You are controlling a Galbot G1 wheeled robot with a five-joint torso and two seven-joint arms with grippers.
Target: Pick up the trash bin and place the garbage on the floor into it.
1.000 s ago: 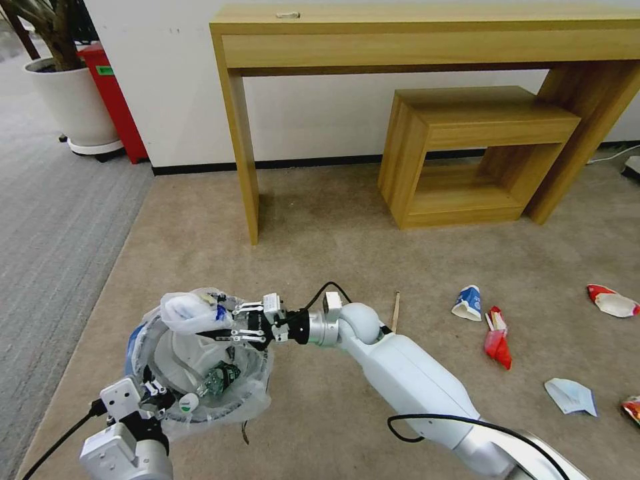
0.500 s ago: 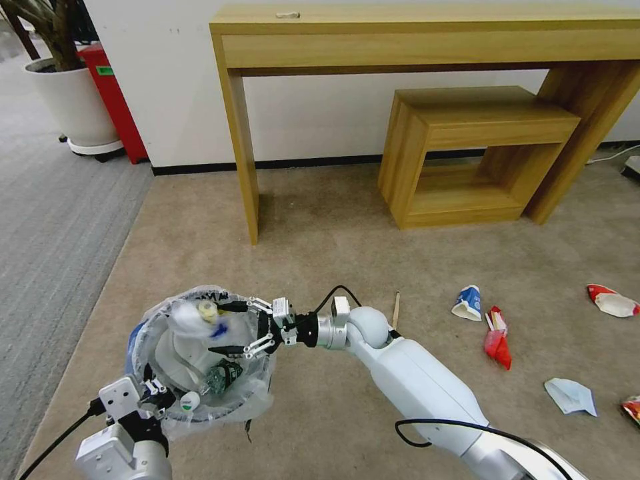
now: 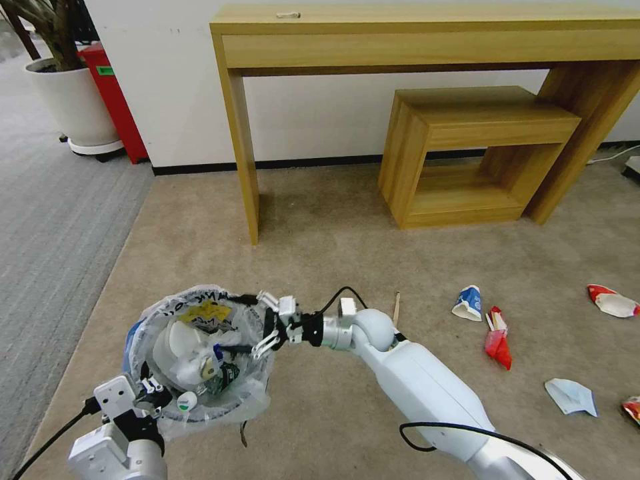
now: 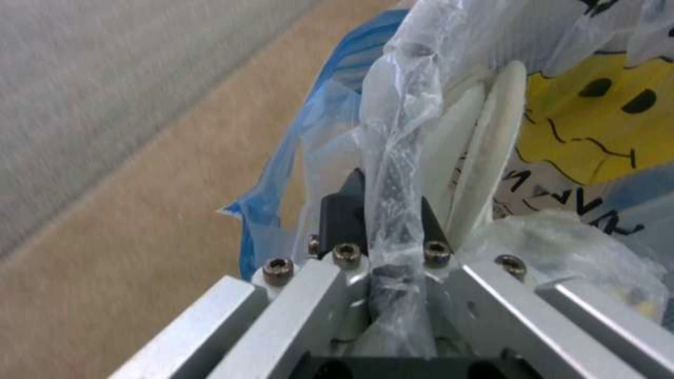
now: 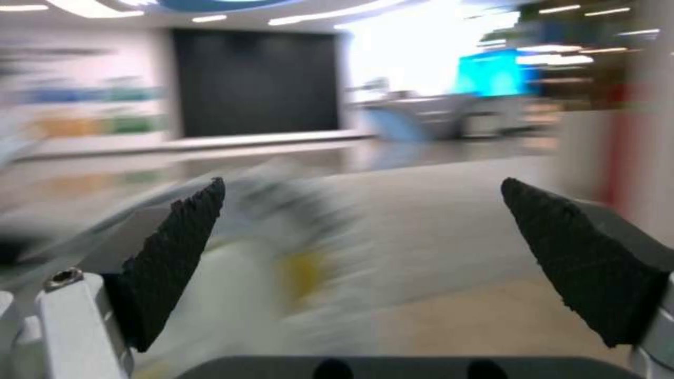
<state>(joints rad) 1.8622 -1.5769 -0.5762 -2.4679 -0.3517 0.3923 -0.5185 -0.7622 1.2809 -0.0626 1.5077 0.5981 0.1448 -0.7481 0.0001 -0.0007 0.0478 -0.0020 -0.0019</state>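
Observation:
The blue trash bin [image 3: 133, 339] with its crinkly printed bag hangs low at the left. My left gripper [image 3: 155, 391] is shut on the near rim, and the left wrist view shows the left gripper [image 4: 383, 205] pinching a fold of the bag [image 4: 397, 158] beside a white slipper [image 4: 488, 152]. Inside the bin lie the slipper [image 3: 181, 347] and other litter. My right gripper [image 3: 252, 325] is open over the bin's right rim, and its fingers [image 5: 176, 252] hold nothing. On the floor [image 3: 333, 247] lie a wooden stick [image 3: 396, 311], a blue-white cup [image 3: 468, 302], a red wrapper [image 3: 497, 341], a red-white cup [image 3: 612, 302], a blue mask [image 3: 571, 396] and an orange snack bag [image 3: 632, 408].
A wooden desk [image 3: 427, 40] stands against the wall with a low wooden stool [image 3: 467, 147] under it. A potted plant [image 3: 70, 100] and a red box [image 3: 115, 93] stand at the far left on grey striped carpet [image 3: 53, 220].
The right gripper opened and let go of a white piece of garbage, which dropped into the bin. The gripper then drew back slightly to the right.

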